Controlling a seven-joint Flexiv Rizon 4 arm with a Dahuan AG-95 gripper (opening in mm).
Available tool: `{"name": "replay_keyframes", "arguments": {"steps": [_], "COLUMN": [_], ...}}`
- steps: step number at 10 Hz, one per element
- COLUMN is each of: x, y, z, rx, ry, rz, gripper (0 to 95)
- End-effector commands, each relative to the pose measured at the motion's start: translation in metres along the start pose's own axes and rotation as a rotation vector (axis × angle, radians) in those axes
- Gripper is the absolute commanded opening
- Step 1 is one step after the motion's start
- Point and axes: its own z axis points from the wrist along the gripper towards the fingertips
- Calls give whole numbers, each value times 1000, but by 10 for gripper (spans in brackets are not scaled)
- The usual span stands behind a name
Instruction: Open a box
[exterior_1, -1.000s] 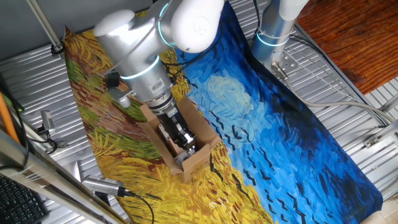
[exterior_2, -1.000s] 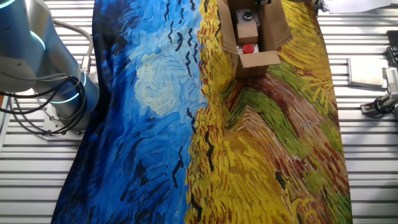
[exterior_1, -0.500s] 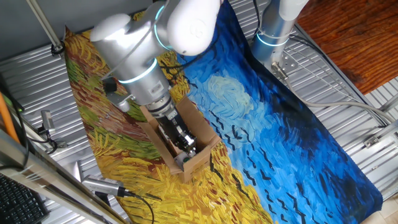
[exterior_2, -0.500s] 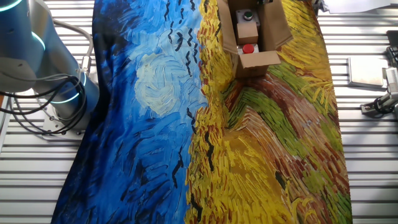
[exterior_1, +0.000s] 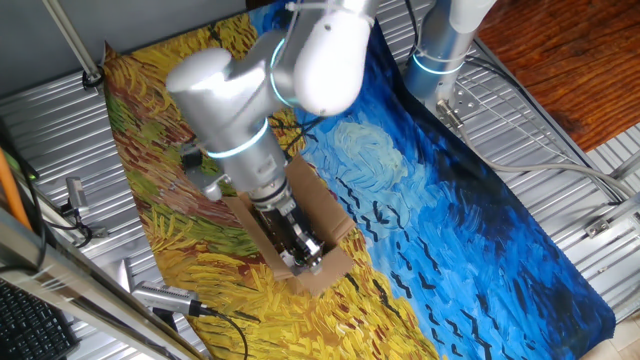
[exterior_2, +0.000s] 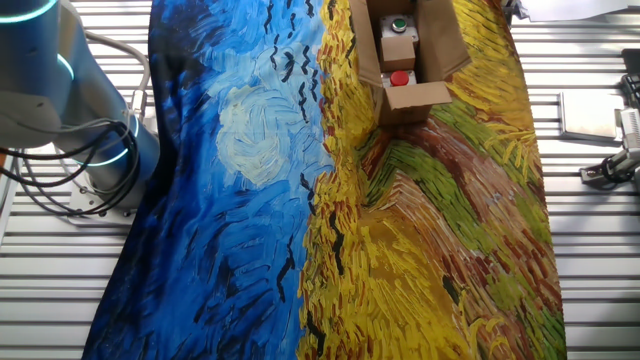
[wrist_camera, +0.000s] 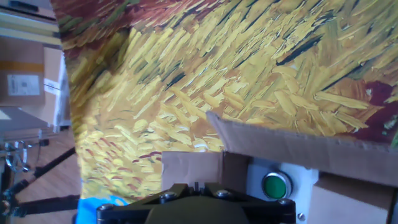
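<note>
The brown cardboard box (exterior_1: 326, 206) lies on the yellow part of the painted cloth, its top flaps spread outward. My gripper (exterior_1: 305, 254) reaches down into its near end, by the end flap. In the hand view the fingers (wrist_camera: 196, 185) sit close together at the bottom edge, with the box (wrist_camera: 292, 149) flap edge just beyond them. A white device with a green button (wrist_camera: 275, 185) lies inside. In the other fixed view the box (exterior_2: 445, 45) is at the top edge with its flaps open, and the gripper is out of that frame.
The painted cloth (exterior_1: 450, 220) covers the table, blue on one side, yellow on the other. A second arm's base (exterior_1: 440, 50) stands at the back, also in the other fixed view (exterior_2: 70, 110). A metal cylinder tool (exterior_1: 165, 298) lies at the cloth's near edge.
My arm has shifted toward the box's near end and leaned lower. The end flap there now lies further outward. The other fixed view looks the same.
</note>
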Motion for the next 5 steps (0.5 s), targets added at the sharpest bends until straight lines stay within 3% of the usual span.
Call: {"name": "replay_keyframes", "arguments": {"steps": [1, 3, 5], "x": [1, 1, 2], "y": [-6, -7, 7], "z": [8, 10, -11], "rx": [59, 65, 75], "ry": [9, 9, 26], "rz": [-31, -37, -30], "gripper": [0, 0, 0]}}
